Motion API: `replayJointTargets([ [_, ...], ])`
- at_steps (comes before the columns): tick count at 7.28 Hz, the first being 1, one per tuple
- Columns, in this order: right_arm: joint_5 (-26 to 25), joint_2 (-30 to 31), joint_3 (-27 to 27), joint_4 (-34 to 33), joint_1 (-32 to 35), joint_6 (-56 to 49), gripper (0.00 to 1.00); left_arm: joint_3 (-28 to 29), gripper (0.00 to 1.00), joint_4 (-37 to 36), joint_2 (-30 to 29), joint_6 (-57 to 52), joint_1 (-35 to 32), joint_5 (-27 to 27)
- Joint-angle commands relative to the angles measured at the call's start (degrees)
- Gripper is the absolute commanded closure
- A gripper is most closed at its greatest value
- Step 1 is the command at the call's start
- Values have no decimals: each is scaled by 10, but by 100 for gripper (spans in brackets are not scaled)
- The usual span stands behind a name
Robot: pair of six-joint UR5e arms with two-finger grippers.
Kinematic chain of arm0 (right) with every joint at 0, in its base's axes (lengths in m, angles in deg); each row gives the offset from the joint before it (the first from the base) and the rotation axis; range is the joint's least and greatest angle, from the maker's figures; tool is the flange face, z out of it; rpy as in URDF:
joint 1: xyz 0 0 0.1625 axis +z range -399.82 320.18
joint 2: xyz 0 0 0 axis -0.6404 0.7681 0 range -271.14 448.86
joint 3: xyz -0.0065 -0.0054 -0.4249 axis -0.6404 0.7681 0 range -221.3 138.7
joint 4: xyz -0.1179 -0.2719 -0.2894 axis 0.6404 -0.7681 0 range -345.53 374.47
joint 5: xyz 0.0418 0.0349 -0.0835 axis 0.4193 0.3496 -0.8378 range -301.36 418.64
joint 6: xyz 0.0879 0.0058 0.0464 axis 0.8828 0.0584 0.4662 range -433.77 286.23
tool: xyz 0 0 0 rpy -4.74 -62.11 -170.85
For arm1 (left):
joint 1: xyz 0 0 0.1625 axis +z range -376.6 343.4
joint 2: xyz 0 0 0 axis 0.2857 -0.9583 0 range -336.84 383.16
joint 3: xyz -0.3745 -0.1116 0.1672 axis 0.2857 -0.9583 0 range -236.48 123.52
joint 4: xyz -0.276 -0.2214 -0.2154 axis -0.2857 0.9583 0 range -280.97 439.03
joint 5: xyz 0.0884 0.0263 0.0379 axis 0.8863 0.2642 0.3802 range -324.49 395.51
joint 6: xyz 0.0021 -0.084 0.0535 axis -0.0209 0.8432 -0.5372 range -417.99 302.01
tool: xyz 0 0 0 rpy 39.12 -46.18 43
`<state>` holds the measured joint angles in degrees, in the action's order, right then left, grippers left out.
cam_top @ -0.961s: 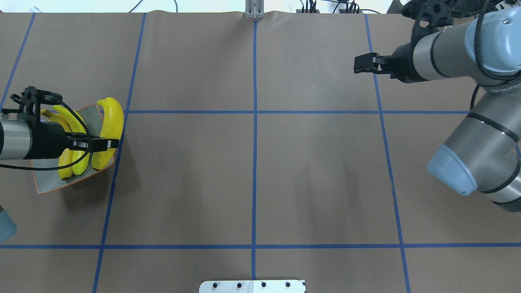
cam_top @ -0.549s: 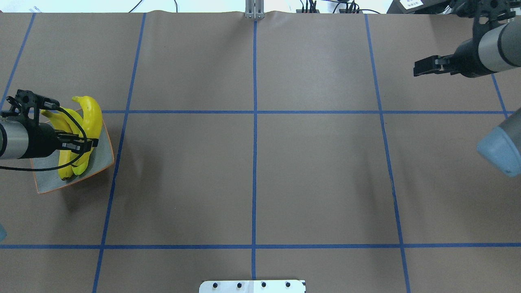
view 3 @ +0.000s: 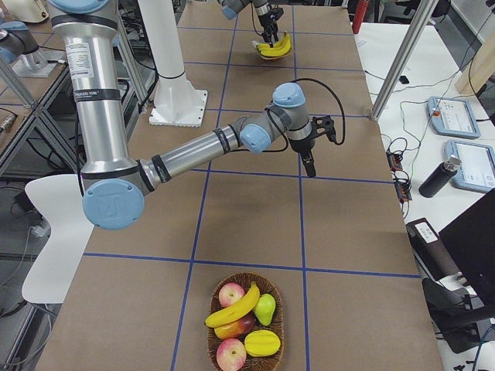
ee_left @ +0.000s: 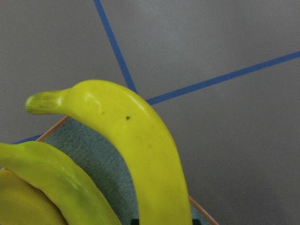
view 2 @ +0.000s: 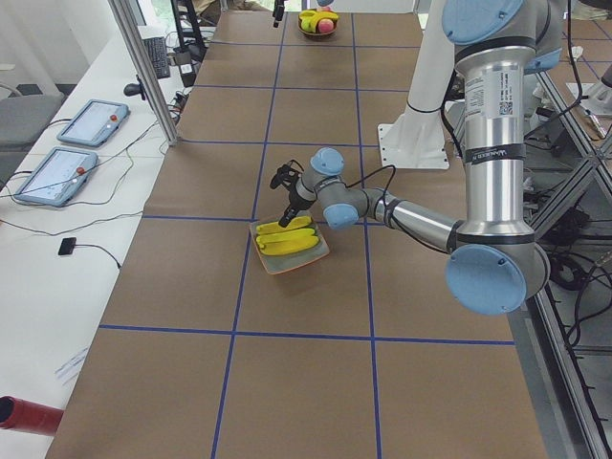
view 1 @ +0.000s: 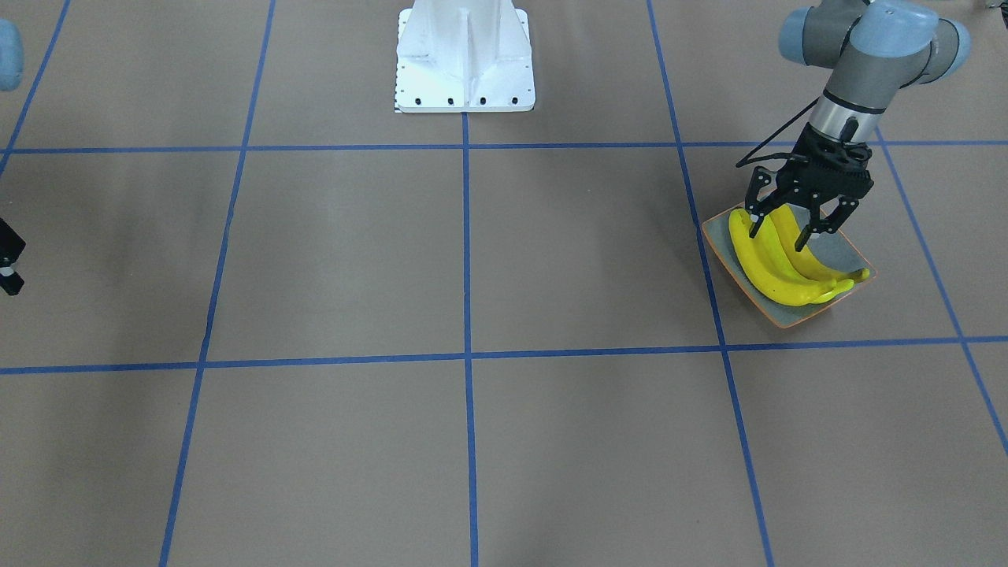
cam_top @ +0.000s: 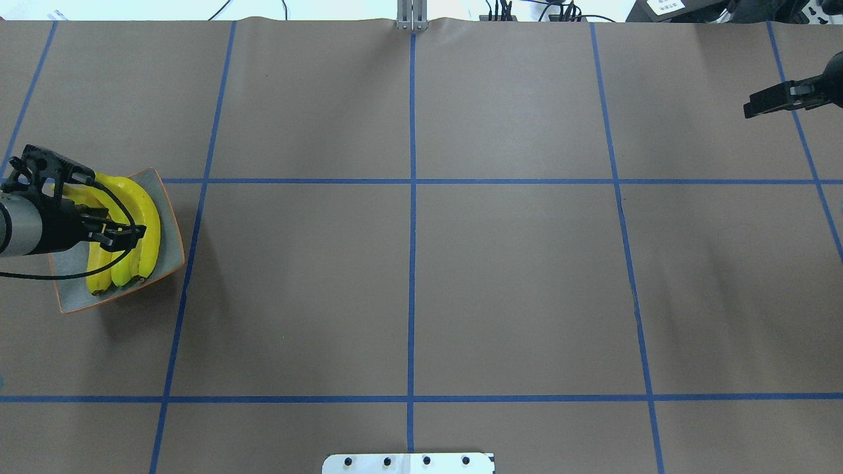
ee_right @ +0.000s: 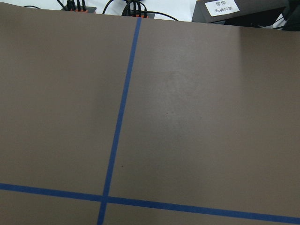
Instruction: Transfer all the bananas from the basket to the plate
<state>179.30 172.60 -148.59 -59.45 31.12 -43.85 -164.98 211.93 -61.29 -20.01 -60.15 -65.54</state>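
Plainly, left jaws spread over bananas [cam_top: 151,224] reaching the plate [cam_top: 168,253] rim; right jaws wide open.

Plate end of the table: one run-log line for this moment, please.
left hand: open over plate | plate: three bananas | basket: one banana inside | right hand: empty, far side

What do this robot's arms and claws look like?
Both the left arm and right arm are silver tubes with pale blue joint caps and printed labels. The left claw and right claw are black and two-fingered. A black cable loops at each wrist.
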Motion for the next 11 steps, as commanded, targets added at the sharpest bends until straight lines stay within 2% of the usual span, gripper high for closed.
replayJointTargets([
  [1, 50, 17, 37, 0, 67, -105, 0, -16, 0, 0, -4, -12, -2, -13],
  [3, 63, 48, 84, 0, 125, -232, 0, -56, 0, -2, -15, -10, -12, -57],
  [7, 90, 168, 127, 2, 219, -450, 0, -51, 0, -4, -42, -5, -8, -59],
  [9, 203, 171, 230, 3, 290, -593, 0, -51, 0, -3, -45, -4, -8, -59],
  [11, 276, 172, 320, 4, 321, -665, 0, -53, 0, -3, -45, -4, -8, -59],
])
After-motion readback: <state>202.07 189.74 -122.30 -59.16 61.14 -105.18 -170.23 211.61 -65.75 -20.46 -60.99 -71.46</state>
